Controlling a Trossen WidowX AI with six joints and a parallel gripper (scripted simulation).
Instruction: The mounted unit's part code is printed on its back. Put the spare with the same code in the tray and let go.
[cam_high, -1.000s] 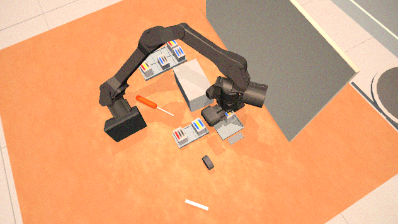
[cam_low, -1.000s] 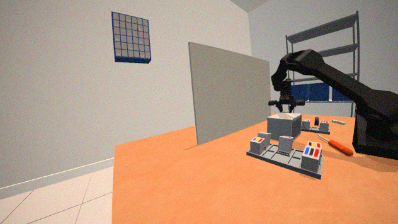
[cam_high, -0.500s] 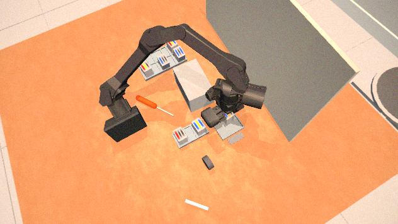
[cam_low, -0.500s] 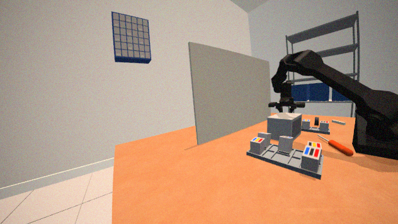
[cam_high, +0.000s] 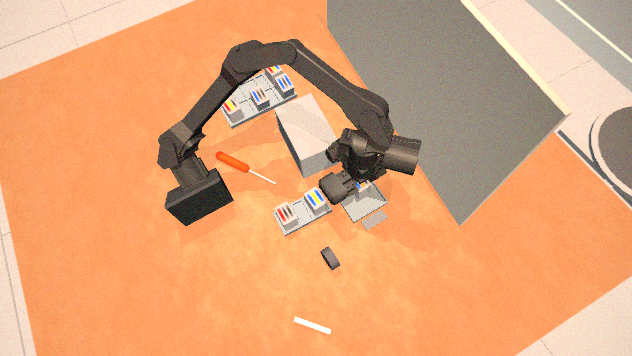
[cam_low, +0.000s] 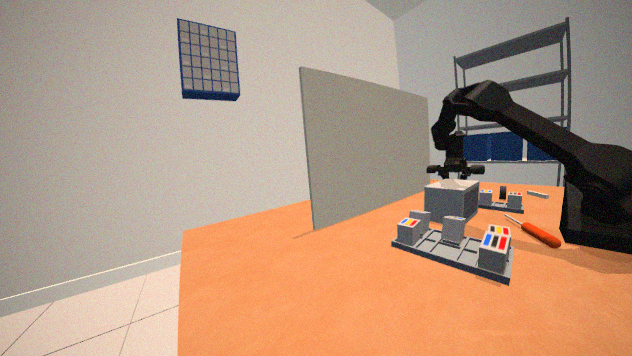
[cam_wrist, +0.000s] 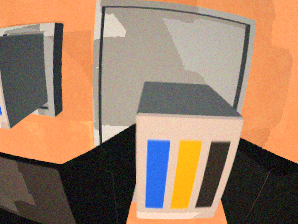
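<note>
Dark charcoal robot arm (cam_high: 320, 70), matte, built from long boxy links with rounded joints. Square black base block (cam_high: 199, 197) at the foot. Thick cylindrical wrist housing (cam_high: 404, 154), slightly paler grey-brown at the open end. Gripper (cam_high: 361, 186) same dark tone (fingers appearing as 2 flat black slabs in the wrist view). Small rounded pod (cam_high: 334, 188) beside the wrist. Plain, uniform surfaces throughout.
</note>
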